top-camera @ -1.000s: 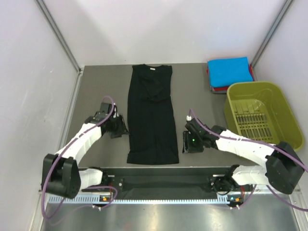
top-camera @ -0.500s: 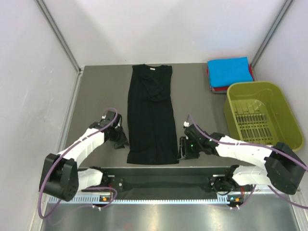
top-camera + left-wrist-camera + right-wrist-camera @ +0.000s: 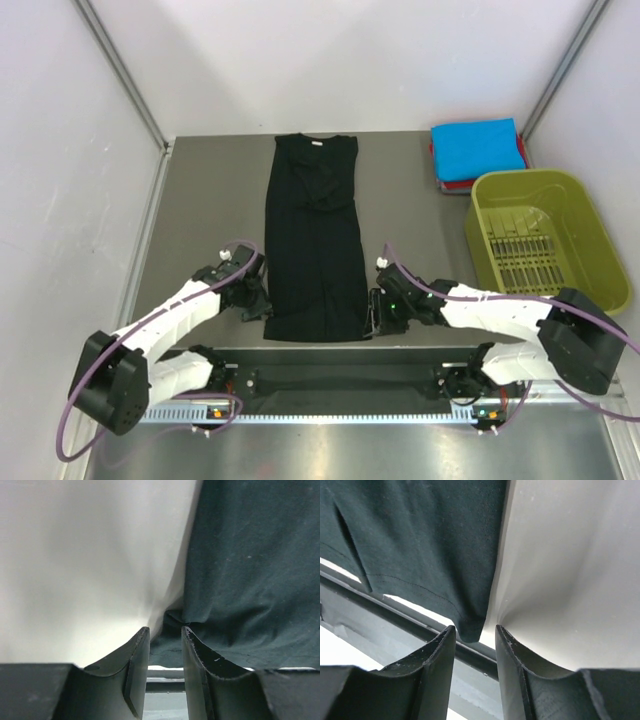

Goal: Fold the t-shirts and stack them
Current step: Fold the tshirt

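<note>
**Black shirt lying long on the table, both grippers at its near corners**

Black soft-cloth t-shirt [image 3: 316,240], folded lengthwise into a narrow strip, lies flat on the grey table top [image 3: 200,200] with its collar at the far end and its hem toward the arm bases. Its sleeves are tucked in over the chest.

The left gripper [image 3: 256,305] sits low at the near left corner of the hem. In the left wrist view its two dark fingers [image 3: 137,665] stand a narrow gap apart, with a bunched edge of the black cloth right at their tips; whether they are actually pinching the fabric cannot be told.

The right gripper [image 3: 374,312] sits at the near right corner of the hem. In the right wrist view its fingers [image 3: 439,665] are likewise a narrow gap apart, and the pointed corner of the hem hangs into the gap between the tips; a firm grip cannot be confirmed.

At the far right of the table, a bright blue folded t-shirt [image 3: 478,148] rests on top of a red folded t-shirt [image 3: 458,185], only the red edges showing. Just in front of that stack stands an olive-green plastic basket [image 3: 520,190] with a slotted floor.
</note>
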Motion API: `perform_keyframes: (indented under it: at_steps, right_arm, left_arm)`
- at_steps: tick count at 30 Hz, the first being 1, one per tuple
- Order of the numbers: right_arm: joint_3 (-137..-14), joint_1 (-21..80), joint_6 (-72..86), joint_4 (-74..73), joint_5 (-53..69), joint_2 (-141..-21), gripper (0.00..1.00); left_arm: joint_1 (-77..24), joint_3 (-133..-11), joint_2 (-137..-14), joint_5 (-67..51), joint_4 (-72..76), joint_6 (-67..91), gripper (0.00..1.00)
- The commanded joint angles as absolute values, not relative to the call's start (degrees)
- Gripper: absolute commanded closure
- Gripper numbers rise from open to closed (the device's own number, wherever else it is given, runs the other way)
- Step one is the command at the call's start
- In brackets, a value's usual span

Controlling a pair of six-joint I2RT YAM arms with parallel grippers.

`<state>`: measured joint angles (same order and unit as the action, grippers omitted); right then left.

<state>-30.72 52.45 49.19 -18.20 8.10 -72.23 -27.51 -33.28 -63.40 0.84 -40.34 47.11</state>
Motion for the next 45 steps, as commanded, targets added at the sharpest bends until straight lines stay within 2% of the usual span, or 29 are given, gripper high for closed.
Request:
perform_keyframes:
  at_steps: [1, 4, 8, 10, 11, 12, 13, 14, 15, 16, 22, 32, 33, 36, 37, 40, 41, 42, 45]
  right_arm:
    - [-30.59, 53.7, 50.36, -14.85, 7.3, -74.0, 0.62]
    - [-30.06, 54.32, 50.8, -14.24, 7.12, -74.44, 0.63]
    - [-29.62, 54.67, 50.89, -13.71, 7.12, -74.71, 0.64]
    - [-29.71, 54.93, 50.8, -13.45, 7.12, -74.97, 0.67]
    - [-29.79, 55.02, 50.63, -13.45, 7.12, -75.06, 0.73]
    - [-29.88, 55.19, 50.54, -13.97, 7.03, -75.23, 0.78]
    - [-29.97, 55.28, 50.54, -14.41, 6.77, -75.15, 0.89]
    - [-29.97, 55.72, 50.62, -14.94, 6.51, -74.89, 0.94]
    - [-29.88, 55.98, 50.8, -15.99, 5.98, -74.19, 0.98]
    - [-29.88, 56.25, 51.24, -16.61, 5.45, -73.66, 1.0]
    - [-29.98, 60.2, 54.48, -21.01, 1.76, -69.52, 1.0]
    - [-29.97, 68.37, 60.03, -18.9, -1.23, -73.64, 0.99]
    - [-30.41, 68.64, 60.2, -19.24, -1.84, -74.0, 0.96]
    - [-32.25, 69.43, 60.03, -22.58, -3.6, -74.27, 0.84]
    - [-32.78, 69.52, 59.86, -23.63, -4.04, -74.01, 0.76]
    - [-35.41, 69.52, 59.06, -29.07, -5.97, -71.38, 0.72]
    - [-36.12, 69.52, 58.98, -30.05, -6.32, -70.76, 0.71]
    - [-37.52, 69.35, 58.45, -30.93, -6.94, -70.23, 0.69]
    - [-39.19, 69.0, 57.31, -33.13, -7.73, -69.0, 0.64]
  left_arm:
    - [-28.82, -32.78, -62.05, 3.42, -42.54, 52.73, 0.64]
    - [-31.19, -33.22, -63.28, 5.62, -43.59, 53.87, 0.66]
    - [-33.84, -33.05, -63.81, 6.24, -43.33, 55.54, 0.64]
    - [-34.01, -31.82, -63.55, 4.23, -41.93, 56.16, 0.64]
    - [-34.01, -31.29, -63.11, 4.04, -40.79, 56.68, 0.65]
    - [-34.1, -30.68, -63.19, 3.87, -40.87, 56.78, 0.7]
    - [-34.54, -30.59, -63.02, 3.87, -41.13, 56.86, 0.76]
    - [-35.06, -30.93, -62.93, 5.17, -42.79, 57.3, 0.83]
    - [-35.59, -32.07, -62.84, 6.23, -43.93, 57.65, 0.96]
    - [-36.9, -32.86, -62.75, 7.02, -45.34, 57.92, 1.0]
    - [-40.69, -37.44, -63.54, 13.27, -53.96, 58.71, 1.0]
    - [-44.73, -37.53, -65.83, 15.73, -56.6, 61.7, 1.0]
    - [-45.35, -38.31, -66.0, 16.08, -57.12, 61.96, 0.9]
    - [-45.97, -41.56, -65.57, 18.98, -61.07, 62.67, 0.75]
    - [-45.97, -42.7, -65.13, 20.64, -62.22, 62.14, 0.72]
    - [-45.97, -47.71, -65.39, 21.1, -64.69, 60.65, 0.69]
    - [-45.88, -48.68, -65.3, 20.22, -63.03, 60.12, 0.65]
    - [-45.88, -48.52, -64.61, 19.17, -61.97, 59.42, 0.54]
    - [-45.97, -45.45, -63.37, 16.0, -57.59, 57.13, 0.5]
